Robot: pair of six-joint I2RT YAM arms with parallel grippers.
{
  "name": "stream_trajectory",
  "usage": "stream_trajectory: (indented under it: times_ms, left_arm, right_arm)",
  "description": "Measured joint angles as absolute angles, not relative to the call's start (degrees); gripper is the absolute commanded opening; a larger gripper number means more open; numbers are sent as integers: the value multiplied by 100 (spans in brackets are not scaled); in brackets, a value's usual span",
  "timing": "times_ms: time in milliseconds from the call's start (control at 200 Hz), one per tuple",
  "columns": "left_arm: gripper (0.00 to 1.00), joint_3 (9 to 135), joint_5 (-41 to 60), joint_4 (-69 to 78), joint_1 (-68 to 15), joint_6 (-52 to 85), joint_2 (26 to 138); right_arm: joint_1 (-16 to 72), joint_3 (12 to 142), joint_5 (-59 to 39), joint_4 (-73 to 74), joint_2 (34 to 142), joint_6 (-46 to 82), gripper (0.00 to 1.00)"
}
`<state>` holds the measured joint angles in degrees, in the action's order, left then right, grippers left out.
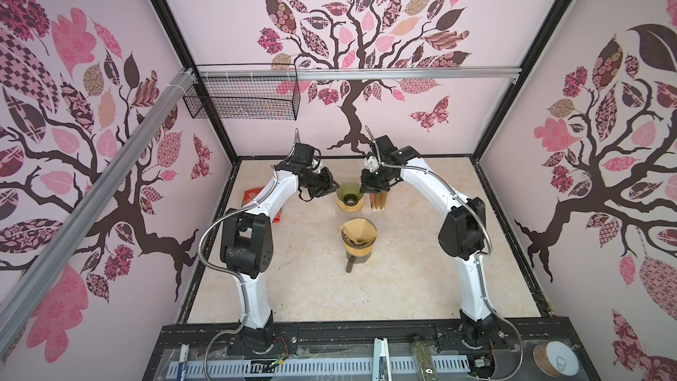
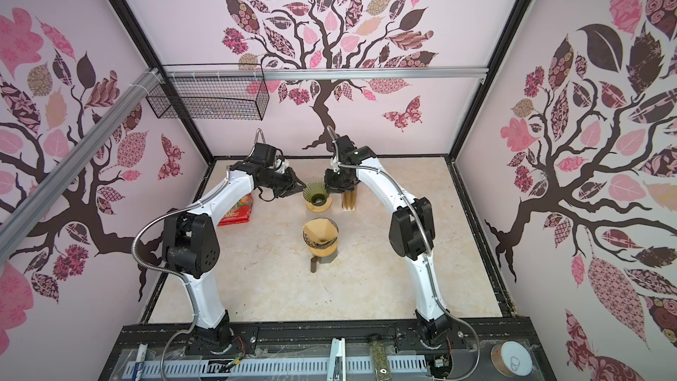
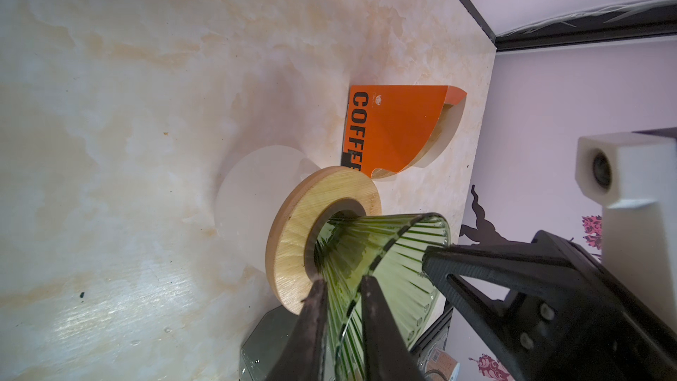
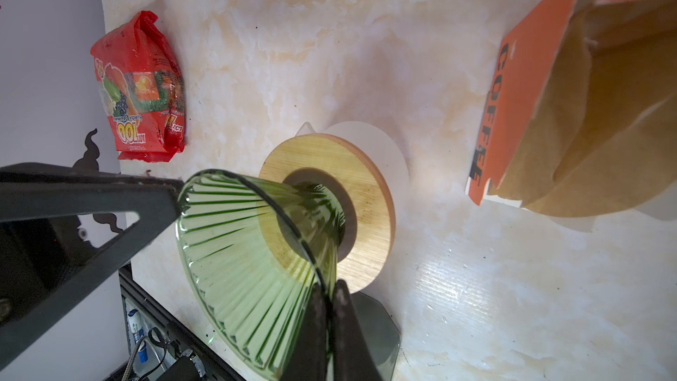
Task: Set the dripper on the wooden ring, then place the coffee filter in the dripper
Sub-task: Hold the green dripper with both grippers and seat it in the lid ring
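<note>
A green ribbed glass dripper (image 1: 350, 194) (image 2: 317, 196) on a wooden ring (image 3: 293, 236) stands at the back middle of the table, with nothing inside it. My left gripper (image 1: 336, 185) (image 3: 342, 282) straddles its left rim, with a narrow gap still showing around the glass wall. My right gripper (image 1: 362, 188) (image 4: 330, 285) is shut on the opposite rim. Brown coffee filters (image 4: 586, 122) stick out of an orange box (image 1: 379, 201) (image 3: 395, 126) just to the right of the dripper. Nearer the front, another brown filter (image 1: 357, 230) sits in a second dripper (image 1: 359, 247).
A red snack bag (image 1: 256, 199) (image 4: 141, 86) lies at the left under my left arm. The second dripper rests on a dark stand (image 1: 355, 262). A wire basket (image 1: 241, 93) hangs on the back wall. A jar (image 1: 421, 355) and a tape roll (image 1: 555, 359) lie on the front ledge.
</note>
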<state>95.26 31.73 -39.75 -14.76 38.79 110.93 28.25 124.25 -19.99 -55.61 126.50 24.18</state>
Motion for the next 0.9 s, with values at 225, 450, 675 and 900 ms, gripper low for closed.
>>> stream_trajectory:
  times_ms: [225, 450, 675, 900]
  left_arm:
    - [19, 9524, 3188, -3959, -1479, 3863, 11093]
    - [21, 9509, 3227, -3955, -1479, 3863, 11083]
    - [18, 9384, 3286, -3953, -1492, 3865, 11008]
    - [16, 9288, 3286, -3977, -1511, 3868, 10975]
  right_arm:
    - [2799, 12425, -2084, -5546, 12669, 2418, 0]
    - [2799, 12425, -2084, -5544, 12672, 2438, 0]
    - [2799, 12425, -2084, -5520, 12672, 2456, 0]
    - [2799, 12425, -2086, -5485, 12682, 2467, 0]
